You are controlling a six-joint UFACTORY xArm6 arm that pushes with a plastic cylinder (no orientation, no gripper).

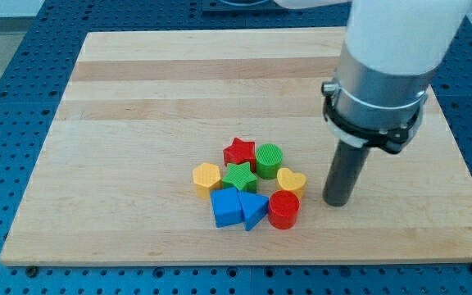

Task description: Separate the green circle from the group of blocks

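The green circle [269, 159] sits at the upper right of a tight group of blocks near the board's lower middle. It touches the red star [238, 152] on its left and the green star [240, 177] below left, with the yellow heart [291, 181] just below. My tip [337, 201] rests on the board to the right of the group, about a block's width right of the yellow heart and the red cylinder [283, 210], touching no block.
The group also holds a yellow hexagon [206, 178], a blue cube [226, 207] and a blue triangle [252, 210]. The wooden board [138, 106] lies on a blue perforated table. The white and grey arm body hangs over the board's right part.
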